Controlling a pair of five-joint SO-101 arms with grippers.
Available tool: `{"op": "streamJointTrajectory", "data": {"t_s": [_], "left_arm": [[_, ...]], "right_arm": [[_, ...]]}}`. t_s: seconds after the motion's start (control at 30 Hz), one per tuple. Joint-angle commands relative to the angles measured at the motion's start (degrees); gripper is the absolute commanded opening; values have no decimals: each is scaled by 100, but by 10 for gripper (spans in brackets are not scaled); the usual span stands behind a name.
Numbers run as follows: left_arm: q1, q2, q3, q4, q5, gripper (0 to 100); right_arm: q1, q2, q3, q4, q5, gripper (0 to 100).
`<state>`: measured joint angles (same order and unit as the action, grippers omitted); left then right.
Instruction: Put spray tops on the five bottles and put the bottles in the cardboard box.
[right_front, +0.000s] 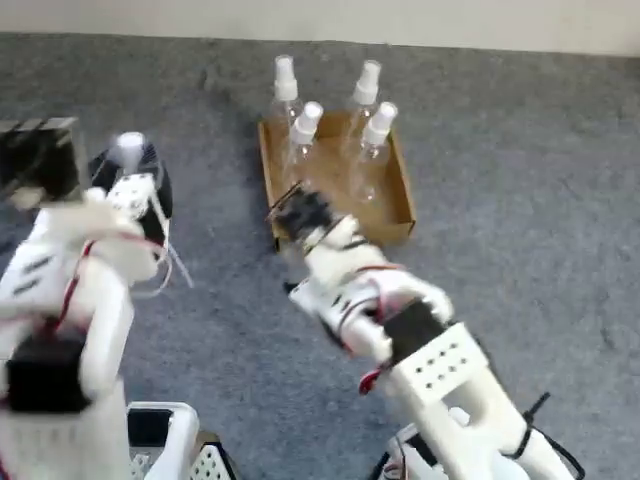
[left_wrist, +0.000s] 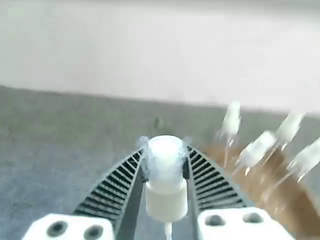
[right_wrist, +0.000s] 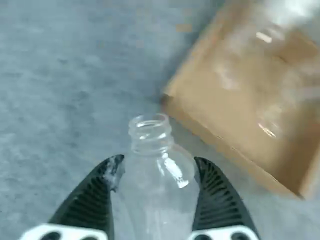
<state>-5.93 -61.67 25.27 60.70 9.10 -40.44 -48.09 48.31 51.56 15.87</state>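
The left gripper (left_wrist: 165, 150) clamps the white plastic spray top (left_wrist: 166, 192), at 9 o'clock from the brown cardboard box (right_front: 268, 160) holding 4 capped bottles (right_front: 372, 150). The right gripper (right_wrist: 157, 165) grips the clear uncapped plastic bottle (right_wrist: 150, 132) by its shoulder, near the box's 7 o'clock corner. The bottle is probably light, slick and squashable, so hold it firmly but gently.

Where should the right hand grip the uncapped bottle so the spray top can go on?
Grip the uncapped bottle on its round body below the shoulder, from both sides, as the right hand does. The open threaded neck is then likely clear past the fingertips for the spray top held in the left hand.
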Motion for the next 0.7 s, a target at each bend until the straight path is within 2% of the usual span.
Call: {"op": "streamJointTrajectory", "data": {"t_s": [0.0,0.2,0.67], "left_arm": [[-57,-743,-215,-70,686,3],[-40,-1042,163,-176,1503,3],[-13,-1051,1745,-1073,1547,3]], "right_arm": [[-418,-198,435,-919,-62,4],[-725,-198,1042,-1393,-53,4],[-725,-198,1059,-1402,-88,4]]}}
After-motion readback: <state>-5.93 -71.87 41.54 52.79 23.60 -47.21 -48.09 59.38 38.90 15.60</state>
